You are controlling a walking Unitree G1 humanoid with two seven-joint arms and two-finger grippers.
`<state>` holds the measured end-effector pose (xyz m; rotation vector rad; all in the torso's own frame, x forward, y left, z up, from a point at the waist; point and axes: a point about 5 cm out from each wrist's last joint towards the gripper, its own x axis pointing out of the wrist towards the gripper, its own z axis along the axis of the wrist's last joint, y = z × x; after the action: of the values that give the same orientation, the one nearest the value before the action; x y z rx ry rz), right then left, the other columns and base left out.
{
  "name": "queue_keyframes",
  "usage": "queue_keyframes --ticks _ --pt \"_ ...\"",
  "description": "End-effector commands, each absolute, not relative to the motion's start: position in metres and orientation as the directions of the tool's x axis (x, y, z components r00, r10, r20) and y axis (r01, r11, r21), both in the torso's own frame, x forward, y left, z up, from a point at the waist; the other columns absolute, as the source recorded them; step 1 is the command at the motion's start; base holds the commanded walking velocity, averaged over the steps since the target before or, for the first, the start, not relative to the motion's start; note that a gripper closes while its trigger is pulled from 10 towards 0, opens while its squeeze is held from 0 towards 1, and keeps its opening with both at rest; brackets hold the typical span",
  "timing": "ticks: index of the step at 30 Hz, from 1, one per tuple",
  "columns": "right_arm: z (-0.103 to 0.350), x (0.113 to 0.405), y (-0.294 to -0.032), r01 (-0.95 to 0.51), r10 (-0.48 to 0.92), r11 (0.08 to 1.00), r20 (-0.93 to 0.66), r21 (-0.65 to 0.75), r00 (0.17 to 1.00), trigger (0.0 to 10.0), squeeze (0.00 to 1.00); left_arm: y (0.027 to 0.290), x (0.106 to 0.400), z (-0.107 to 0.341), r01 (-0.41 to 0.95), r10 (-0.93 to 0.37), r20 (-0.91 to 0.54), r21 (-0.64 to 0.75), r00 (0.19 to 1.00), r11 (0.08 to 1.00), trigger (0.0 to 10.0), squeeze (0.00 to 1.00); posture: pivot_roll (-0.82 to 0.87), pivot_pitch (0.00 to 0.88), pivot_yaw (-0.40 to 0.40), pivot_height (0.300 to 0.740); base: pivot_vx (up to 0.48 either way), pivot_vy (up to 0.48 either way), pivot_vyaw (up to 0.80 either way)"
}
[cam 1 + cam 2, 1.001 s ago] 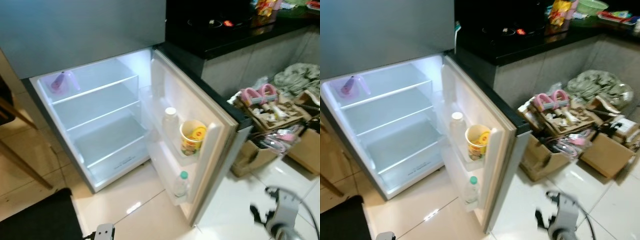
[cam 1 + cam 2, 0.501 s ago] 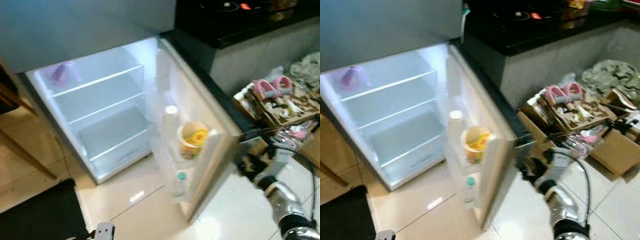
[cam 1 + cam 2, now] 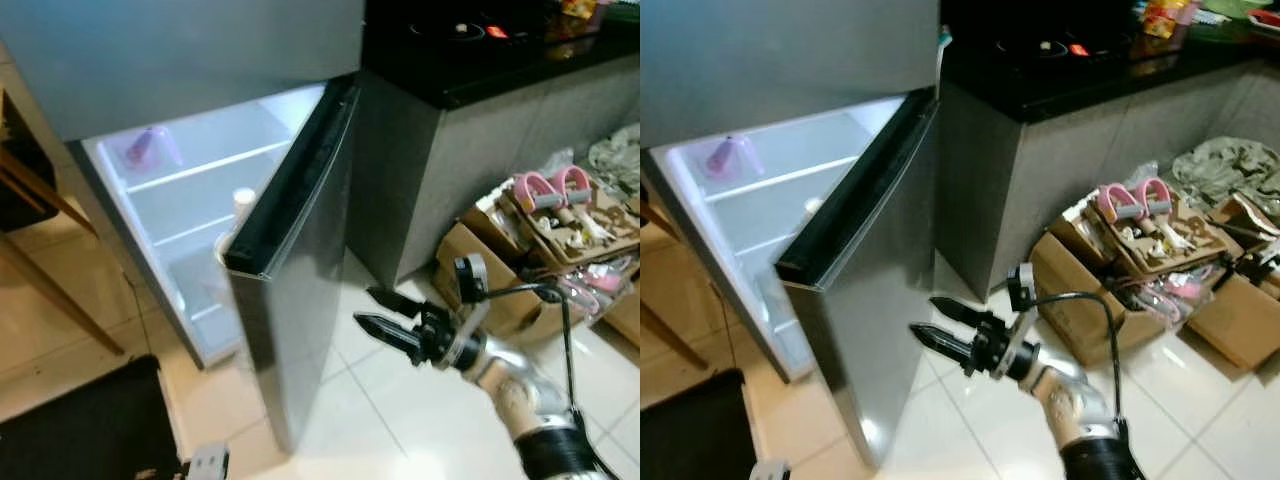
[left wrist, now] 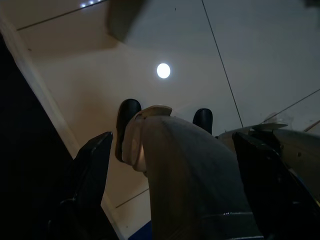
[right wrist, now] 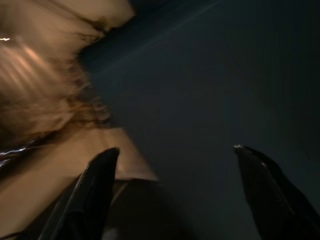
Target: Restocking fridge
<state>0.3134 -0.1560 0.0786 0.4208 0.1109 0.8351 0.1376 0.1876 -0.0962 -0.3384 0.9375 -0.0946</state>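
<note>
1. Grey steel fills the middle of my left eye view: the fridge door (image 3: 290,300) stands partly swung in, its black top edge angled across the lit fridge interior (image 3: 190,200). My right gripper (image 3: 385,315) is raised just beside the door's outer face, its fingers (image 3: 375,328) spread apart and clamped on nothing; I cannot tell whether a tip touches the steel.
2. On the top shelf inside lies a purple item (image 3: 145,148); a white bottle cap (image 3: 243,198) peeks out behind the door's edge.
3. Right eye view, same scene: the black bench (image 3: 1080,60) sits beside the fridge, and under it on the white tile floor (image 3: 1200,390) stand open cardboard boxes (image 3: 1110,290) crammed with clutter, pink handles (image 3: 1130,200) on top.
4. Left wrist view: my left gripper (image 4: 170,165) hangs low, fingers (image 4: 90,165) wide apart, looking down at tile with a bright light spot; a grey leg and dark foot of my body sit between them.
5. Right wrist view: dark and blurred; fingers (image 5: 100,175) apart in front of a dark grey surface.
</note>
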Motion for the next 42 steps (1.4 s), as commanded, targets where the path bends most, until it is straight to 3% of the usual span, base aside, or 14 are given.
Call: queue_keyframes --ticks 1,3,8,9,14,15,17,29,42 --pt "0.047 0.304 -0.177 -0.536 0.619 0.743 -0.104 0.401 0.779 10.0 0.00 0.184 0.127 -0.101 -0.077 -0.237 -0.796 -0.334 0.557 0.939 10.0 0.00 -0.04 0.065 -0.045 0.740 0.000 0.000 0.00" --pt "0.022 0.289 -0.197 -0.389 0.495 0.846 -0.267 0.365 0.827 10.0 0.00 0.185 0.126 -0.101 -0.077 -0.234 -0.798 -0.330 0.555 0.941 10.0 0.00 -0.04 0.064 -0.044 0.740 0.000 0.000 0.00" --pt "-0.004 0.265 -0.215 -0.250 0.380 0.911 -0.434 0.327 0.817 10.0 0.00 0.185 0.126 -0.101 -0.078 -0.232 -0.800 -0.327 0.553 0.942 10.0 0.00 -0.04 0.066 -0.043 0.740 0.000 0.000 0.23" --pt "-0.019 0.249 -0.223 -0.167 0.310 0.938 -0.528 0.303 0.791 10.0 0.00 0.185 0.126 -0.101 -0.078 -0.232 -0.800 -0.327 0.553 0.942 10.0 0.00 -0.04 0.066 -0.040 0.740 0.000 0.000 0.66" --pt "-0.045 0.217 -0.237 -0.044 0.198 0.969 -0.654 0.244 0.730 10.0 0.00 0.185 0.126 -0.101 -0.077 -0.234 -0.799 -0.329 0.554 0.941 10.0 0.00 -0.04 0.069 -0.038 0.740 0.000 0.000 0.66" --pt "-0.063 0.188 -0.243 0.031 0.129 0.979 -0.730 0.201 0.671 10.0 0.00 0.185 0.126 -0.101 -0.073 -0.235 -0.800 -0.327 0.552 0.942 10.0 0.00 -0.04 0.068 -0.030 0.740 0.000 0.000 0.66" --pt "-0.071 0.173 -0.245 0.068 0.096 0.981 -0.765 0.180 0.636 10.0 0.00 0.186 0.126 -0.101 -0.071 -0.235 -0.800 -0.326 0.551 0.943 10.0 0.00 -0.04 0.068 -0.028 0.740 0.000 0.000 0.66" --pt "-0.088 0.134 -0.249 0.125 0.022 0.987 -0.852 0.102 0.523 10.0 0.00 0.186 0.129 -0.100 -0.066 -0.233 -0.799 -0.322 0.555 0.945 10.0 0.00 -0.04 0.067 -0.027 0.740 0.000 0.000 0.66" --pt "-0.091 0.125 -0.249 0.135 0.012 0.987 -0.863 0.092 0.505 10.0 0.00 0.186 0.126 -0.102 -0.072 -0.211 -0.818 -0.293 0.535 0.953 10.0 0.00 -0.04 0.062 -0.030 0.740 0.000 0.000 0.67"
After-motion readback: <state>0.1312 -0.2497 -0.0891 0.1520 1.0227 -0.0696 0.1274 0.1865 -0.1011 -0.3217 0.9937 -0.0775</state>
